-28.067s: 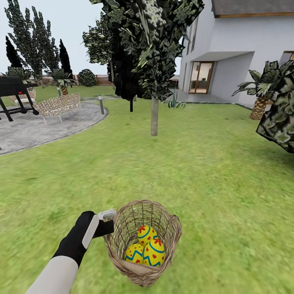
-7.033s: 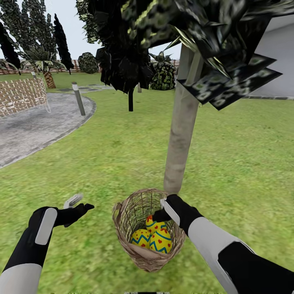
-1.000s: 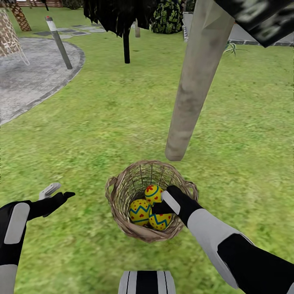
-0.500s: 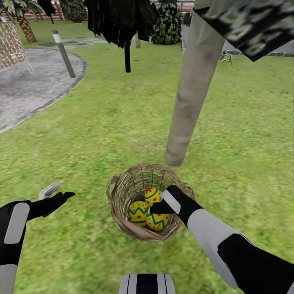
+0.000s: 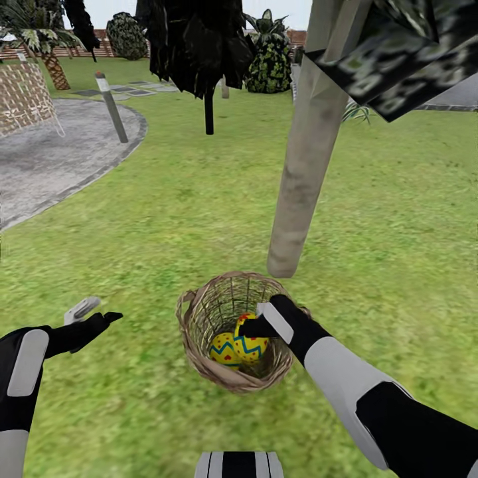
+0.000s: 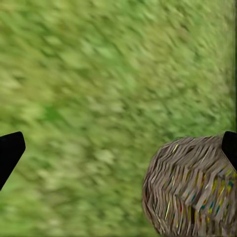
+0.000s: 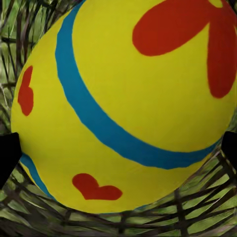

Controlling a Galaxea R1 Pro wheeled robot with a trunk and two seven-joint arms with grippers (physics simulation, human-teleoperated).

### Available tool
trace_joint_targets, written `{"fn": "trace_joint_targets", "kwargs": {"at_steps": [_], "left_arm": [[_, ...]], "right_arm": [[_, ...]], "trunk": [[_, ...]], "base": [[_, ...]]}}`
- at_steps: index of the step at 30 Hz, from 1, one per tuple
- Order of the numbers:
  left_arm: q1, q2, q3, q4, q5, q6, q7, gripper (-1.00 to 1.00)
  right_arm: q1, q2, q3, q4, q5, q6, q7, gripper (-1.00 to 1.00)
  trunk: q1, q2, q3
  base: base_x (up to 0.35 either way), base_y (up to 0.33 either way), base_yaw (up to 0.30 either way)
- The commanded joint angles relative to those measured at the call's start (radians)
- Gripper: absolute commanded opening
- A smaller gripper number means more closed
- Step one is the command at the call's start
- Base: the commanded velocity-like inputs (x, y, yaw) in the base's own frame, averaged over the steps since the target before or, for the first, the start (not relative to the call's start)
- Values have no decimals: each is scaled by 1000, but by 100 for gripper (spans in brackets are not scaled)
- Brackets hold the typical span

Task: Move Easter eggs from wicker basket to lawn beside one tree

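Item: my right hand (image 5: 247, 326), black with a white panel, reaching down inside the brown open-weave wicker basket (image 5: 199, 345). Its fingertips sit at either side of one yellow egg with a blue band and red hearts (image 7: 123, 103), which fills the right wrist view with basket weave behind it; whether the fingers actually pinch the egg I cannot tell.

Item: eggs in the basket. In the head view I count two: a yellow egg with blue zigzag (image 5: 224, 350) toward 7 o'clock of the basket floor, and the egg at my fingers (image 5: 252, 345) just beside it. Any third egg is hidden by my hand.

Item: basket position. It stands upright on the green lawn (image 5: 166, 226), just near the foot of the smooth grey-beige tree trunk (image 5: 302, 172), which rises at 1 o'clock from the basket.

Item: my left hand (image 5: 93, 315), fingers spread, holding nothing, over the grass at 9 o'clock of the basket, well apart from it. The left wrist view shows the basket's woven side (image 6: 190, 190).

Item: grey paved patio (image 5: 53, 159) at 10 o'clock.
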Motion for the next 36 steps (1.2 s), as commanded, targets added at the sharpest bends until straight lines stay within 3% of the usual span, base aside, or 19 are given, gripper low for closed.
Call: {"fn": "trace_joint_targets", "kwargs": {"at_steps": [1,3,7,10,14,17,22,25,30,32,36], "left_arm": [[0,0,0,-1,10,4,10,100],[0,0,0,-1,11,4,10,100],[0,0,2,0,11,4,10,100],[0,1,3,0,12,4,10,100],[0,2,4,5,12,4,10,100],[0,2,4,6,12,4,10,100],[0,2,5,7,12,4,10,100],[0,2,5,8,12,4,10,100],[0,0,3,11,11,3,10,100],[0,1,3,11,11,3,10,100],[0,1,3,10,12,3,10,100]], "right_arm": [[0,-3,6,-12,-10,2,-9,-100],[0,-4,5,-21,-10,1,-6,-100],[9,-3,4,-132,-10,10,61,-100],[10,-3,4,-142,-13,18,78,-100],[10,-8,1,-145,-13,94,154,-100],[10,-11,0,-150,-13,108,243,-100],[10,-20,1,-175,-15,111,267,-100],[12,-56,0,-242,-32,113,280,-100],[12,-147,3,-284,-169,129,308,-100],[12,-159,4,-287,-198,134,309,-100],[12,-168,4,-290,-206,135,315,-100]], "trunk": [[-1,0,3],[-1,0,11],[-3,1,26],[-5,2,38],[-6,3,53],[-8,4,65],[-10,5,84],[-11,6,96],[-14,7,115],[-14,7,123],[-16,8,139]], "base": [[0,0,0],[0,0,0],[0,0,0],[0,0,0],[0,0,0],[0,0,0],[0,0,0],[0,0,0],[0,0,0],[0,0,0],[0,0,-4]]}}
